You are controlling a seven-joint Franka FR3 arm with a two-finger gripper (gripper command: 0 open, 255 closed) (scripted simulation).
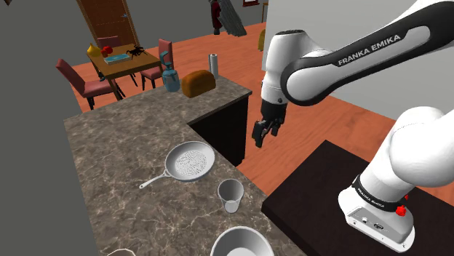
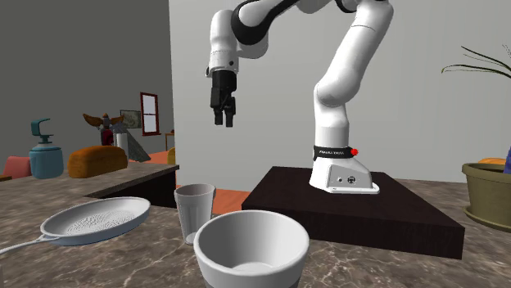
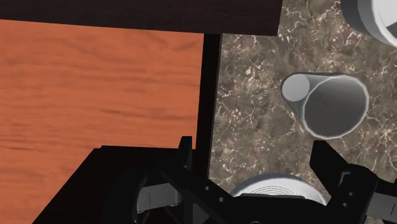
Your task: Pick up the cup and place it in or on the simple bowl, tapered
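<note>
- Mottled brown stone counter [image 1: 124, 145], L-shaped in the shoulder view, bearing the pan, the bowl and the cup.
- White arm [image 1: 349, 62] with dark joints: rises upright from its base on the stand, folds at a high elbow, reaches out toward the shoulder view's left, then drops the wrist straight down.
- Dark box stand [image 1: 313, 196], just beside the counter at the shoulder view's lower right.
- Pale grey frying pan [image 1: 190, 161], flat on the counter, handle pointing toward the shoulder view's lower left.
- White tapered bowl [image 2: 250, 249], upright on the counter, nearest the second exterior camera and just beside the cup.
- Black gripper [image 1: 263, 133]: hangs in the air and points down, well above the counter top. Sits over the counter's edge, where the stone meets the orange wood floor [image 3: 95, 83] in the wrist view. Fingers [image 3: 184, 149] spread wide apart, clasping nothing.
- Pale grey cup [image 1: 231, 195]: stands upright on the counter between the pan and the bowl, apart from the pan and close to the bowl. Lies well below the gripper and off to one side of it, outside the gap between the fingers, touched by neither.
</note>
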